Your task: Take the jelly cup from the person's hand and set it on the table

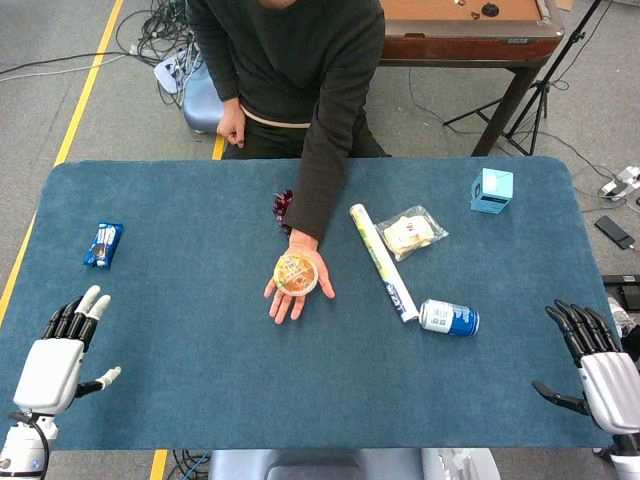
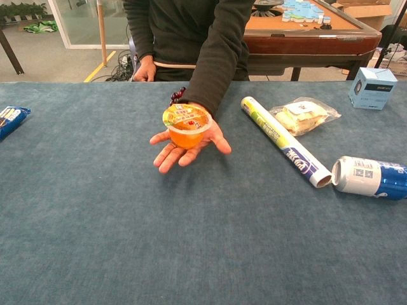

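An orange jelly cup with a printed foil lid rests upright on the person's open palm, held out over the middle of the blue table. My left hand lies at the table's near left corner, fingers spread, holding nothing. My right hand lies at the near right corner, fingers likewise apart and empty. Both hands are far from the cup. Neither hand shows in the chest view.
Right of the palm lie a white tube, a blue-and-white can on its side and a clear snack bag. A small blue box stands far right. A blue snack packet lies left. Dark beads sit by the sleeve.
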{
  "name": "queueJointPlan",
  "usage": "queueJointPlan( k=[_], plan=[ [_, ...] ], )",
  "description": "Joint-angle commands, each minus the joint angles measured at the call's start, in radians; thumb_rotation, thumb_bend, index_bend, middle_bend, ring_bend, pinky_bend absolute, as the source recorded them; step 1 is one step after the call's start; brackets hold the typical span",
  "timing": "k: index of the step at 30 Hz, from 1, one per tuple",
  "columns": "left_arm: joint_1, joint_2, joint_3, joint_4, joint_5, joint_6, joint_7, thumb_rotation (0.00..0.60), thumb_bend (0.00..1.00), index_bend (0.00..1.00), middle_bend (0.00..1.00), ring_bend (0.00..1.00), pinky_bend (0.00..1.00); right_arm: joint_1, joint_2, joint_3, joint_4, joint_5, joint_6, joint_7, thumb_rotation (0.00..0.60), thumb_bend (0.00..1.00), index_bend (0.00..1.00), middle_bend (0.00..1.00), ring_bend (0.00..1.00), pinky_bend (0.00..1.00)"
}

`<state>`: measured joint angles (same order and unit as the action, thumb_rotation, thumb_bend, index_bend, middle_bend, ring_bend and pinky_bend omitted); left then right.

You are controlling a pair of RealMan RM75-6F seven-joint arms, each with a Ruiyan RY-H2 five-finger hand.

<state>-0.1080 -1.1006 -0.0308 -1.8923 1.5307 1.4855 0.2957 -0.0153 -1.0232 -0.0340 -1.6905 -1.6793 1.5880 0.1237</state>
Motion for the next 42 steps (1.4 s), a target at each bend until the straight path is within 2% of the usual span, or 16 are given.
queueJointPlan(
  k=[1, 12, 18, 26, 30, 36, 42],
  plan=[
    [0.001, 0.001, 0.001, 0.000, 0.000, 0.001, 0.000, 0.600, 0.14, 0.00, 0.00, 0.00, 0.06, 0.001, -0.001, 0.000, 0.001, 0.001, -0.003, 0.002, 0.600, 0.06, 0.02, 0.04, 0.00, 0.06],
    [-0.008, 0.017, -0.004, -0.008, 0.013, -0.004, -0.009, 0.600, 0.14, 0.00, 0.00, 0.00, 0.06, -0.007, 0.009, 0.008, 0.001, -0.003, 0.026, 0.002, 0.600, 0.06, 0.02, 0.04, 0.00, 0.06],
    [-0.065, 0.048, -0.032, 0.003, 0.020, -0.067, -0.091, 0.600, 0.14, 0.00, 0.00, 0.00, 0.06, -0.012, 0.026, 0.018, -0.015, 0.000, 0.043, -0.013, 0.600, 0.06, 0.02, 0.04, 0.00, 0.06],
    [-0.219, 0.119, -0.076, 0.026, 0.066, -0.246, -0.249, 0.600, 0.14, 0.00, 0.00, 0.00, 0.06, -0.012, 0.061, 0.032, -0.054, -0.007, 0.063, -0.045, 0.600, 0.06, 0.02, 0.04, 0.00, 0.06],
    [-0.329, 0.130, -0.113, 0.054, 0.075, -0.360, -0.354, 0.600, 0.14, 0.00, 0.00, 0.00, 0.06, -0.013, 0.085, 0.036, -0.084, -0.008, 0.066, -0.074, 0.600, 0.06, 0.02, 0.04, 0.00, 0.06],
    [-0.490, 0.099, -0.173, 0.111, 0.052, -0.514, -0.443, 0.600, 0.14, 0.00, 0.00, 0.00, 0.06, -0.016, 0.098, 0.034, -0.112, -0.011, 0.062, -0.097, 0.600, 0.06, 0.02, 0.04, 0.00, 0.06],
    [-0.634, 0.043, -0.212, 0.176, -0.015, -0.671, -0.446, 0.600, 0.14, 0.00, 0.00, 0.00, 0.06, -0.019, 0.098, 0.031, -0.114, -0.001, 0.053, -0.102, 0.600, 0.06, 0.02, 0.04, 0.00, 0.06]
  ],
)
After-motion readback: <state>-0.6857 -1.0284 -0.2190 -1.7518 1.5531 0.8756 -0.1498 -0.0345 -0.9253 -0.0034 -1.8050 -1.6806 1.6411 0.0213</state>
